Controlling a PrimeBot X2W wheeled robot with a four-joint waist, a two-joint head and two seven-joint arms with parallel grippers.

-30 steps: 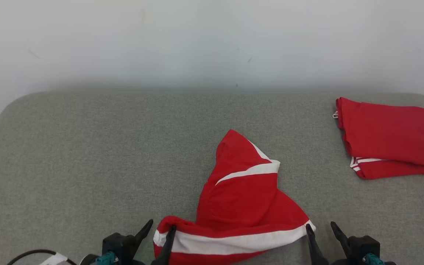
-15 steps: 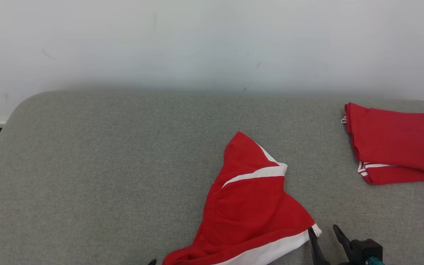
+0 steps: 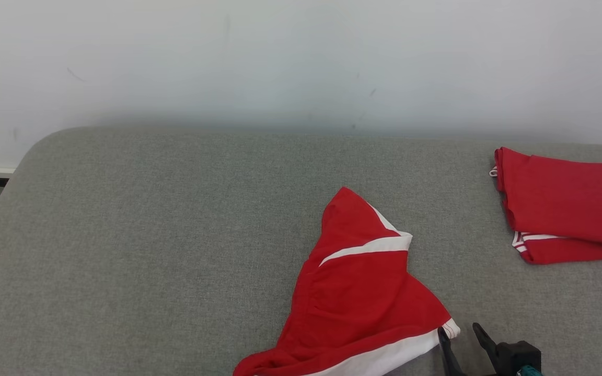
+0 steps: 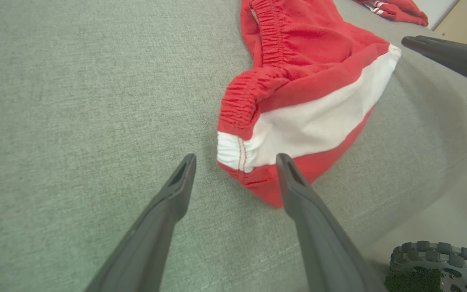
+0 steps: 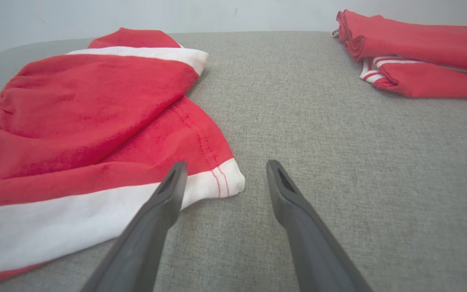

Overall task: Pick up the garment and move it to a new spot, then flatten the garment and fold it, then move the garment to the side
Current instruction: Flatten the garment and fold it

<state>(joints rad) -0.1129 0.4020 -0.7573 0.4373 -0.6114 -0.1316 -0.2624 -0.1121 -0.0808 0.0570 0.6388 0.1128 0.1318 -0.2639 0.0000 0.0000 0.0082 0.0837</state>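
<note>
1. Garment (image 3: 363,292): red shorts with white bands, lying crumpled on the grey table (image 3: 149,235), not flat. One red peak points toward the wall (image 3: 280,62). A narrow white band crosses below that peak, and a broad white band runs along the near edge.
2. In the left wrist view the garment's left side is gathered with elastic and curls over at the near-left corner.
3. Left gripper (image 4: 235,156): fingers apart, nothing clamped. It sits at the garment's near-left corner. The white stitched corner lies just ahead of the gap between the tips. One finger crosses the garment's red lower edge in that view. I cannot tell whether it touches.
4. Right gripper (image 5: 227,163): fingers apart, nothing clamped. It sits at the garment's near-right corner, low over the table. The white corner, with its red stitch lines, lies just ahead of the tips. The finger nearer the garment overlaps the broad band in the right wrist view. I cannot tell whether it touches.
5. The garment's near edge spans from one gripper to the other.
6. Folded piece (image 3: 567,203): red, with thin white stripes at its near-left corner. It lies well to the garment's right and somewhat nearer the wall, with bare table between the two.
7. Wheel (image 4: 432,259): dark and knobbly, below the table's edge, on the near-right side of the garment in the left wrist view.
</note>
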